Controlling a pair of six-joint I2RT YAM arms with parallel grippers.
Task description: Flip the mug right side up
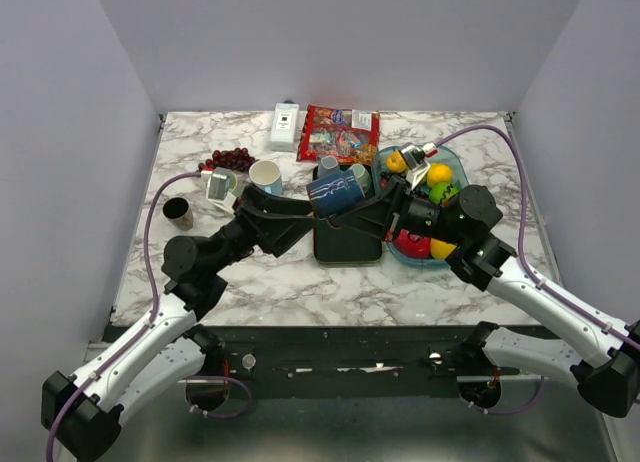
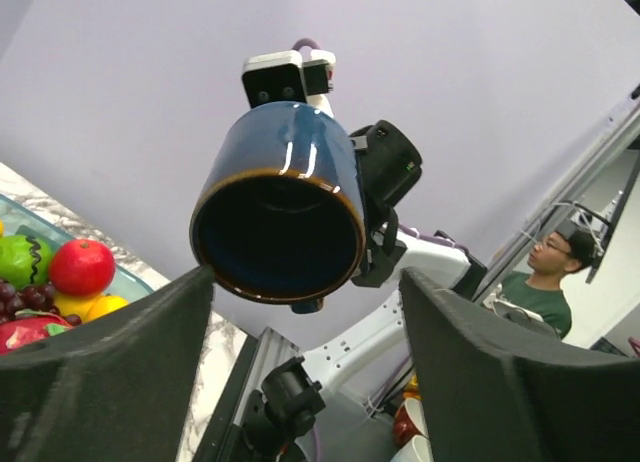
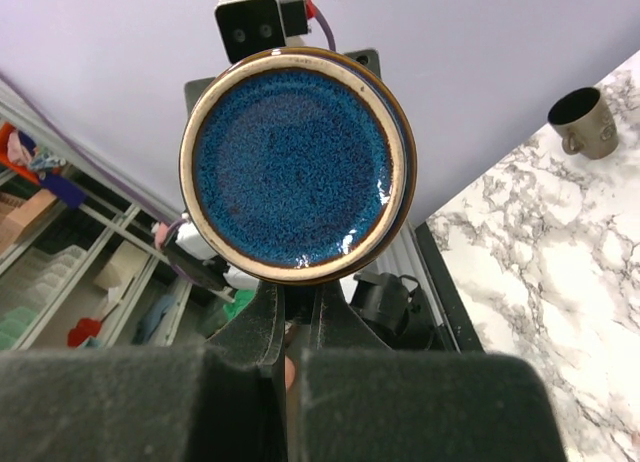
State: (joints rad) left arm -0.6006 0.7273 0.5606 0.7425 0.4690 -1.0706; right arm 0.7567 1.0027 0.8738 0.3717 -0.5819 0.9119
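Holds the blue mug (image 1: 338, 194) clear of the marble bench (image 1: 290, 282) in the right claw (image 1: 368, 214), near the middle of the bench and, in the top view, against the far end of a dark tray (image 1: 347, 244). Carries it on its side, mouth toward the left arm and base toward the right arm. Shows, from the right wrist, the speckled blue base of the mug (image 3: 295, 162) face-on just above the right claw (image 3: 295, 354), both fingers pressed together below it on a part of the mug hidden between them. Looks, from the left wrist, straight into the dark mouth of the mug (image 2: 280, 197), brown-rimmed, with the right arm's black wrist behind it. Spreads the left claw (image 1: 308, 210) wide, its 2 fingers (image 2: 120, 372) standing apart at the lower corners of the left wrist view, clear of the mug and gripping nothing. Sets that left claw just beside the mug's mouth in the top view. Has elsewhere on the bench a teal dish (image 1: 457, 167) of fruit under the right arm, a white mug (image 1: 265, 175) upright left of the tray, a small brown cup (image 1: 178, 213) near the left edge, dark grapes (image 1: 232, 159), a red snack packet (image 1: 338, 134) and a white box (image 1: 285, 125) along the far side.
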